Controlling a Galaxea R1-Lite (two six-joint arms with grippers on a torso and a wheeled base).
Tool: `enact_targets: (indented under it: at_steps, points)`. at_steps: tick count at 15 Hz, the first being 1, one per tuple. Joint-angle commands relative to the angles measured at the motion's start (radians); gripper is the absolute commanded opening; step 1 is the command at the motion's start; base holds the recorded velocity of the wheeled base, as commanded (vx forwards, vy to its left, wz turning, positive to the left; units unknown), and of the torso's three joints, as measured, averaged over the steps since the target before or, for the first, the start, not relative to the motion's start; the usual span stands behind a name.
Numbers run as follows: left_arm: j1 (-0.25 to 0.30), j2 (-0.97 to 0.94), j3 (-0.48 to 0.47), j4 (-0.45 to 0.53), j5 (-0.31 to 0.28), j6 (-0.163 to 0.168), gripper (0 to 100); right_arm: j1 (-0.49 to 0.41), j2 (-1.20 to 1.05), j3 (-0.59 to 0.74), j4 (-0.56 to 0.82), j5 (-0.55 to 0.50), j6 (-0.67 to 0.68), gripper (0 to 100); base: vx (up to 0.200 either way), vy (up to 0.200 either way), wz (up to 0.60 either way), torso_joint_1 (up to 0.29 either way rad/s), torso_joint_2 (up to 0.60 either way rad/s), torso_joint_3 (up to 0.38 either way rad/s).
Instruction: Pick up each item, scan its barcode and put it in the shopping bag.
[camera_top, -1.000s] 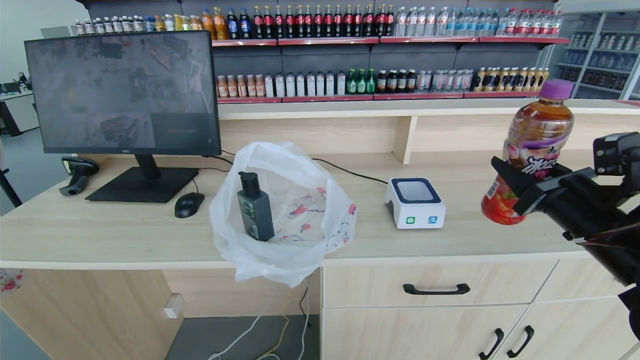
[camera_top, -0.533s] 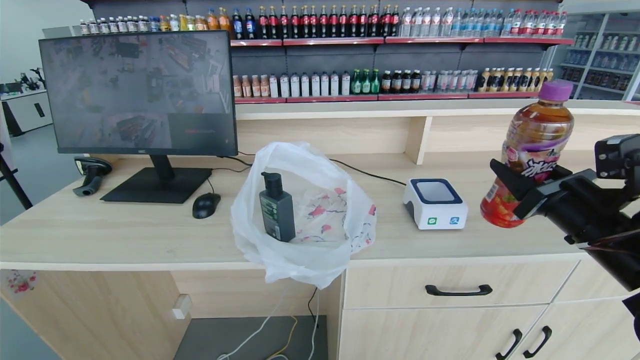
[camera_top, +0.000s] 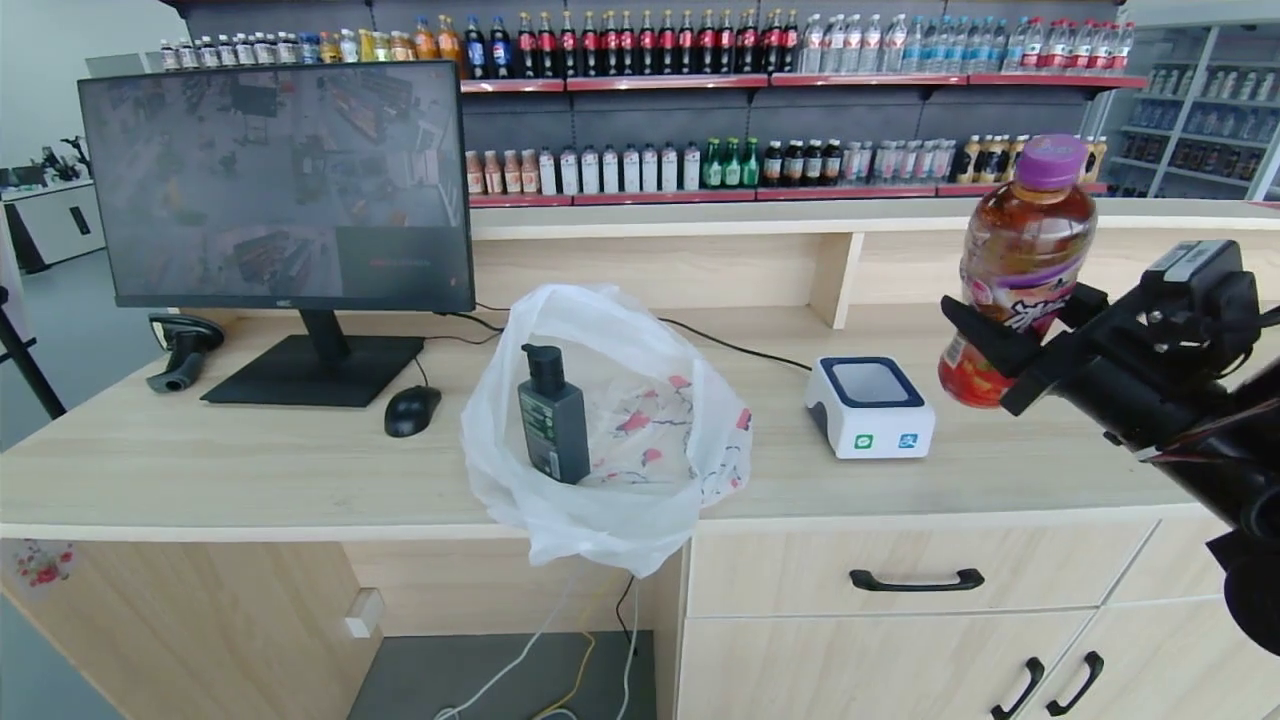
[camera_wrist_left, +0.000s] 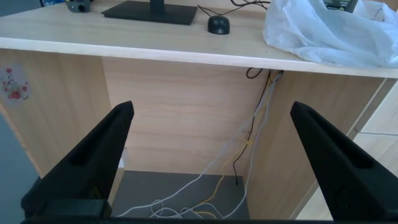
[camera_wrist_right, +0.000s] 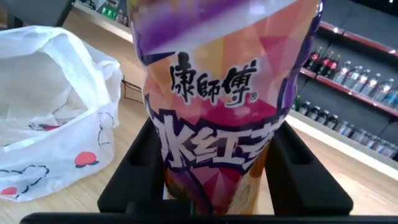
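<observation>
While raised clear above the counter (camera_top: 250, 460), noted drink bottle (camera_top: 1025, 230) upright, clamped at its label by right gripper (camera_top: 1025, 322), up and to the right of the white scanner (camera_top: 868, 405). Noted left gripper (camera_wrist_left: 211, 107) spread wide, holding nothing, low before the counter front. Observed shopping bag (camera_top: 610, 430) open on the counter, left of the scanner, with dark pump bottle (camera_top: 553, 420) standing inside.

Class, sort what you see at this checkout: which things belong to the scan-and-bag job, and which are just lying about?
Job: drink bottle, held in the right hand; white scanner box; shopping bag; dark pump bottle already inside it.
Lying about: monitor; mouse; drinks on the back shelves.
</observation>
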Motion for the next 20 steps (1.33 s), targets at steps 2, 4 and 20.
enact_targets:
  at_steps: [2,4,20]
  points:
    - [0.0,0.0,0.0,-0.008,0.0,-0.002,100,0.028,0.103,-0.121,-0.001,0.015,-0.123,0,0.0,0.0,0.0,0.0,0.0,0.0]
    - [0.0,0.0,0.0,-0.008,0.0,-0.002,100,0.028,0.132,-0.133,-0.001,0.051,-0.197,0,0.0,0.0,0.0,0.0,0.0,0.0]
    - [0.0,0.0,0.0,-0.012,0.002,0.018,100,-0.041,0.317,-0.302,-0.001,0.376,-0.511,0,0.0,0.0,0.0,0.0,0.0,0.0]
